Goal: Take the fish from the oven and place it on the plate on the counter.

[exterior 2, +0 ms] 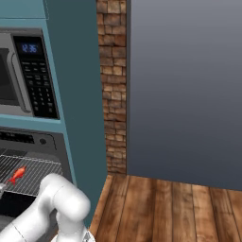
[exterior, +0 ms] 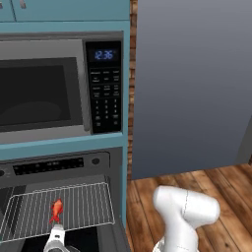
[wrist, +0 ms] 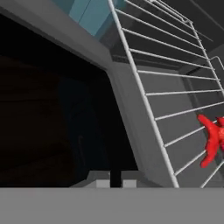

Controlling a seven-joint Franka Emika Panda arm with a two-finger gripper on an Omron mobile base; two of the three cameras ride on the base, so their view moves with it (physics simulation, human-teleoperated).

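While the fish lies on the oven rack | my pincer open, empty, beside it | grasp, carry, plating all left.

Thin metal wire rack (pale, matt)

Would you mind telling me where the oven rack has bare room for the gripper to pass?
The wire rack is bare right of the fish, up to the oven wall, and left of it too. It is crowded at the front edge, where the gripper sits below the fish.
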